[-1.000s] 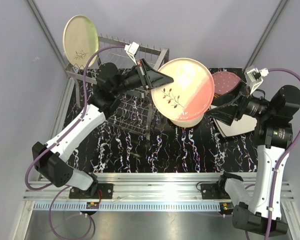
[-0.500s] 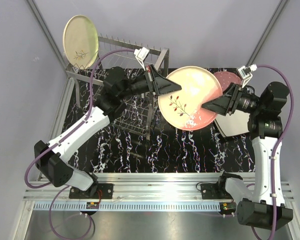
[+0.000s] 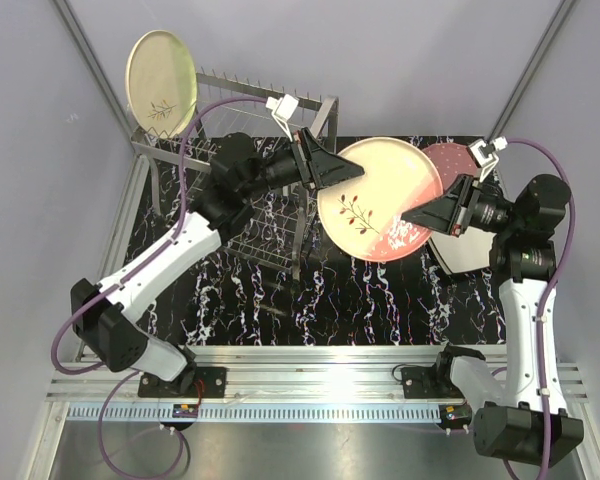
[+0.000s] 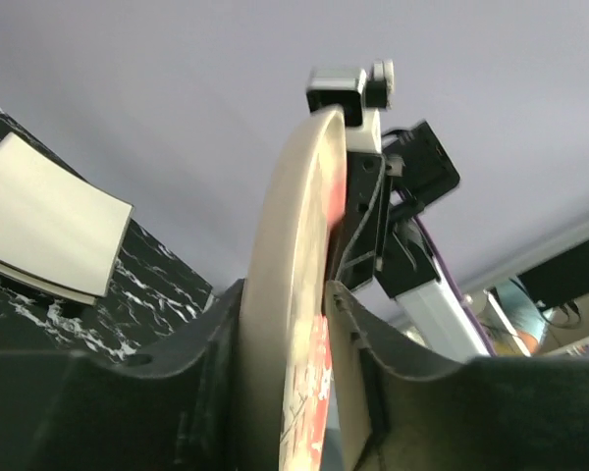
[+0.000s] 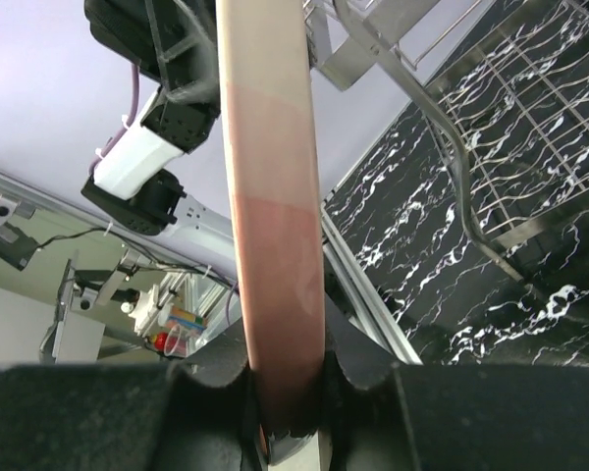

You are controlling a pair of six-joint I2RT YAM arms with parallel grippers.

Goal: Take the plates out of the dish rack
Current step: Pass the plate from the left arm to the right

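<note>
The cream-and-pink plate (image 3: 380,185) hangs above the bench (image 3: 360,295), right of the dish rack (image 3: 260,245). The right gripper (image 3: 404,216) has its jaws clamped on the plate's rim. The left gripper (image 3: 356,172) has its jaws straddling the opposite rim; they are opening to let go. Verify the right-hand grip, then draw the left gripper straight off.

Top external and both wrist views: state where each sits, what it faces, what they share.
Top external: overhead behind the bases, looking down on table, dish rack, both arms.
Left wrist: looks along the plate rim toward the right gripper; own fingers show.
Right wrist: looks past that rim toward the left arm; own fingers show.
Shared: the plate.
</note>
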